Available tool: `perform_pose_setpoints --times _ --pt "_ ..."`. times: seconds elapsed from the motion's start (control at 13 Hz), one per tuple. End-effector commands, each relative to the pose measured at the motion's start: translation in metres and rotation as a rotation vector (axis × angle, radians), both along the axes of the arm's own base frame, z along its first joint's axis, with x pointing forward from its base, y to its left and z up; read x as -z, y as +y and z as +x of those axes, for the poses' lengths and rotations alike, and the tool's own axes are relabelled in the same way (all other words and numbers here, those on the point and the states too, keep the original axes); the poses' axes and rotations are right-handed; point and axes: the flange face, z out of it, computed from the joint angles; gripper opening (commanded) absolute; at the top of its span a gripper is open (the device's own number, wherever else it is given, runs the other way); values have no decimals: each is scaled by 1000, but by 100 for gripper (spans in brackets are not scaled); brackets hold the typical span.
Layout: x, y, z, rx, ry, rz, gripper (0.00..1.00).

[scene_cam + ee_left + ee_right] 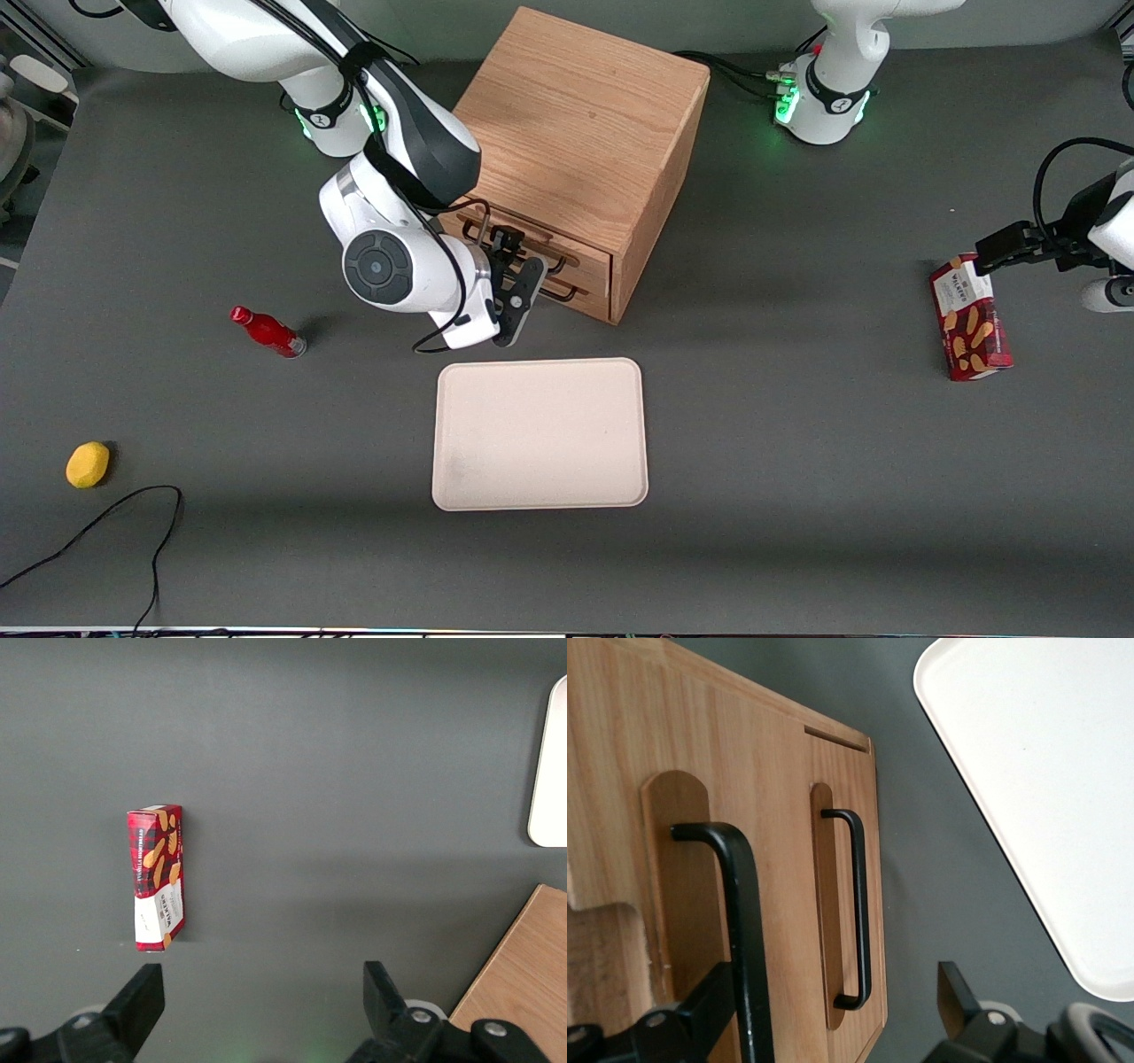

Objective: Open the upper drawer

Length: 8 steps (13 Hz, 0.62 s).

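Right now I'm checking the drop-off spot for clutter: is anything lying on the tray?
No, the tray lies bare on the table, nearer the front camera than the end effector, which is at the upper drawer.

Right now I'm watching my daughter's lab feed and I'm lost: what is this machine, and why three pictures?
It is a white robot arm ending in a gripper, a two-fingered claw. One camera looks down at the table; the two others ride on the arms' wrists. The gripper is open at the front of the wooden cabinet, one finger against the upper drawer by its black handle, gripping nothing. On the table lie a tray, a red bottle, a yellow fruit and a biscuit box.
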Motion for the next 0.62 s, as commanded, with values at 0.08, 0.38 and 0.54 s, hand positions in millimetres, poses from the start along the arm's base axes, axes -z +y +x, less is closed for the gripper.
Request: perform_pose_setpoints --times 0.08,0.38,0.54 --pt "-2 1 1 -12 -27 17 100" --pt "-3 -2 6 -1 -45 20 100" --pt "-2 -5 11 6 -60 19 100"
